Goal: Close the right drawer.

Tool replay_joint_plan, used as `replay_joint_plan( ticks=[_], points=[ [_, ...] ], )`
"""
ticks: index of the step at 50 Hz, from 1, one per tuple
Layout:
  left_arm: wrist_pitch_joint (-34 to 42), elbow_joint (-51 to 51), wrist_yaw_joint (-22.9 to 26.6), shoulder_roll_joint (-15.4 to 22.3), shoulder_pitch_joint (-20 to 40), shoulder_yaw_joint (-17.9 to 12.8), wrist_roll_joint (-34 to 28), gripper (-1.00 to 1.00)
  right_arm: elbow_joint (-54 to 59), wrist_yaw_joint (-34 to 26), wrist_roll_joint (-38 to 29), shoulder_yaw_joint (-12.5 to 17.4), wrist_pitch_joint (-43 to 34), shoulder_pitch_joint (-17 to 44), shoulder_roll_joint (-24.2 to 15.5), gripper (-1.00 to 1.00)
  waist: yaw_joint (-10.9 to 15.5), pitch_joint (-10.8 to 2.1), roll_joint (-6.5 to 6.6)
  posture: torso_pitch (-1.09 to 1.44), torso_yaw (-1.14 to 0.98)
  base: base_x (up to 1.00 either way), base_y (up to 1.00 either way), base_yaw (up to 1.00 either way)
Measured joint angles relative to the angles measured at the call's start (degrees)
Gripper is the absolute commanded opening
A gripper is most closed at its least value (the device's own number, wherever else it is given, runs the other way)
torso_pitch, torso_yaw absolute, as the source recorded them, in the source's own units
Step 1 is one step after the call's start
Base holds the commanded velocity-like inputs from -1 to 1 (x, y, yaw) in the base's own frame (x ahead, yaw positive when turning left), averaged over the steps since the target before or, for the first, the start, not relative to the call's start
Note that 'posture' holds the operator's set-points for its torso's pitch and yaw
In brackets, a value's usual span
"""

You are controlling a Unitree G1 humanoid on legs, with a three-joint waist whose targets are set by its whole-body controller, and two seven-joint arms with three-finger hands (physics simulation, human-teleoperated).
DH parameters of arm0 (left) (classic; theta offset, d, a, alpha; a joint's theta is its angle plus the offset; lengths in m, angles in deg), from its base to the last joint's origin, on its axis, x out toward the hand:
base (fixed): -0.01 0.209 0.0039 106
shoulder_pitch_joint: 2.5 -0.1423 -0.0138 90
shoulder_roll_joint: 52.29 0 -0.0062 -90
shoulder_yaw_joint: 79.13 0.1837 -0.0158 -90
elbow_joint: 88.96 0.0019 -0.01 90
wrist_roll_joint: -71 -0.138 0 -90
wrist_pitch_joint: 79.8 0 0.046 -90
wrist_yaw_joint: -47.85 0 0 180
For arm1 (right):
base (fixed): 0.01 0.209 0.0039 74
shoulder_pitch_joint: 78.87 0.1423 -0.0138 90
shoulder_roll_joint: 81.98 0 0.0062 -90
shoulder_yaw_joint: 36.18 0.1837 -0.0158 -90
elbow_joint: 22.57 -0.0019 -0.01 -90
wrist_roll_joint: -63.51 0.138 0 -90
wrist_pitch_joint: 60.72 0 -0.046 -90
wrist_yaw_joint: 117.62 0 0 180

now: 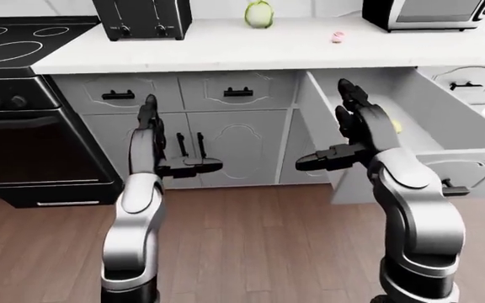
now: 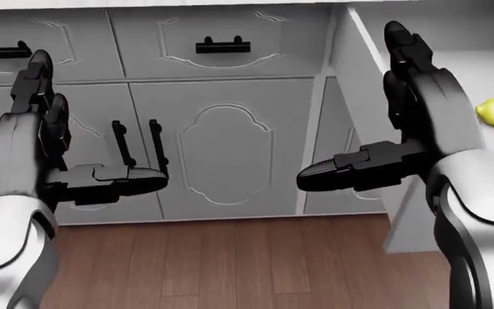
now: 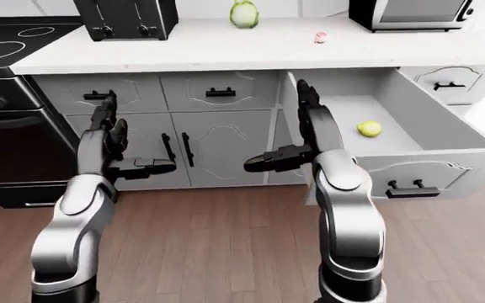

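The right drawer (image 3: 428, 136) is seen pulled fully out below the tabletop (image 3: 251, 47), at the right, with a lemon (image 3: 369, 129) inside. Both the left hand (image 2: 54, 141) and the right hand (image 2: 397, 122) are held wide open, nothing gripped; the right hand is raised beside the drawer's left wall.

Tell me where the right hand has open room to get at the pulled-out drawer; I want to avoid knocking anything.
The drawer front around its black handle is unobstructed. Inside the drawer, only a lemon sits mid-floor, with bare floor around it. The right hand hangs open by the drawer's left wall, the tightest spot.
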Motion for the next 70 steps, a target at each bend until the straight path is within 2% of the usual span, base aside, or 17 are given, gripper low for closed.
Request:
replay_joint_plan(
  ticks=[8,15,17,21,27,33,37,40,42,46,50,53,54,59,64,66,70],
  points=[
    [0.16,-1.05,-0.15,0.14,0.57,-0.19,-0.01,1.00,-1.05,-0.32,-0.38,0.03,0.35,0.48,-0.08,1.00,-0.95,-0.15,0.15,0.00,0.00,0.00,0.00,-0.27],
    [0.71,-0.99,0.11,0.10,0.90,0.40,0.62,1.00,-1.27,-0.23,-0.95,0.80,-0.44,0.65,-0.22,1.00,-0.85,1.00,3.37,0.00,0.00,0.00,0.00,-0.28],
    [1.01,-1.15,-0.11,0.43,0.53,-0.33,0.49,1.00,-1.35,-0.49,-0.69,-0.05,-0.63,0.55,0.13,1.00,-0.41,1.11,2.27,0.00,0.00,0.00,0.00,-0.28],
    [1.33,-0.91,-0.72,0.57,0.02,-1.17,0.02,1.00,-2.06,-1.14,0.00,-0.79,-0.65,0.14,0.36,1.00,-0.43,0.38,2.10,0.00,0.00,0.00,0.00,-0.26],
    [0.90,-2.31,-0.69,0.38,0.80,-0.63,0.17,1.00,-2.70,-1.02,-0.25,0.09,-0.11,0.62,0.02,1.00,-0.22,-0.16,-2.15,0.00,0.00,0.00,0.00,-0.25],
    [1.33,-0.64,-0.21,-0.30,0.20,0.87,0.82,1.00,-1.93,-0.70,-0.85,1.00,-1.15,-0.53,-0.25,1.00,-1.02,0.53,-0.63,0.00,0.00,0.00,0.00,-0.26],
    [1.12,-1.38,-0.49,0.01,0.51,-0.03,0.68,1.00,-3.29,-0.86,-0.67,0.65,-0.88,-0.04,-0.23,1.00,-0.50,1.24,1.96,0.00,0.00,0.00,0.00,-0.26],
    [0.86,-1.76,-0.60,0.53,0.90,-0.59,0.72,1.00,-3.02,-0.85,-0.60,0.29,-0.45,0.46,0.07,1.00,-0.20,0.63,4.44,0.00,0.00,0.00,0.00,-0.25],
    [1.00,-1.50,-0.78,0.80,0.64,-1.42,0.76,1.00,-2.38,-1.03,-0.33,-0.58,-0.40,-0.06,0.51,1.00,0.15,1.05,3.83,0.00,0.00,0.00,0.00,-0.25],
    [1.82,-1.17,-1.22,0.92,0.55,-1.70,0.78,1.00,-2.23,-1.45,0.04,-0.65,-1.20,-0.24,0.36,1.00,-0.19,0.49,2.65,0.00,0.00,0.00,0.00,-0.25],
    [1.84,-2.08,-1.18,0.96,0.77,-1.30,1.05,1.00,-3.51,-1.29,-0.30,-0.17,-0.97,0.44,0.17,1.00,-0.02,0.30,-0.09,0.00,0.00,0.00,0.00,-0.25],
    [1.84,-2.55,-1.17,1.05,1.14,-1.34,1.19,1.00,-4.06,-1.31,-0.33,-0.18,-0.92,0.65,0.07,1.00,-0.09,-0.32,-3.27,0.00,0.00,0.00,0.00,-0.25],
    [1.64,-2.51,-1.17,0.63,1.04,-1.04,1.22,1.00,-4.00,-1.28,-0.38,0.12,-0.77,0.36,-0.19,1.00,-0.63,-0.07,-2.39,0.00,0.00,0.00,0.00,-0.26],
    [2.19,-1.25,-0.62,0.53,0.77,-0.11,1.95,1.00,-2.72,-0.85,-1.07,0.83,-1.87,-0.21,-0.29,1.00,-0.93,0.18,-1.21,0.00,0.00,0.00,0.00,-0.25],
    [2.18,-2.41,-0.99,0.92,1.34,-1.02,1.91,1.00,-4.12,-1.11,-0.90,0.46,-1.79,0.18,-0.35,1.00,-0.49,1.10,2.03,0.00,0.00,0.00,0.00,-0.25],
    [2.10,-2.72,-1.11,1.01,1.49,-1.13,1.97,1.00,-4.28,-1.21,-0.87,0.51,-1.84,0.39,-0.42,1.00,-0.53,0.90,4.10,0.00,0.00,0.00,0.00,-0.25],
    [2.36,-2.24,-1.51,1.43,0.64,-2.10,1.78,1.00,-3.86,-1.62,-0.23,-0.52,-1.83,-0.35,0.41,1.00,0.09,1.05,3.78,0.00,0.00,0.00,0.00,-0.26]
  ],
)
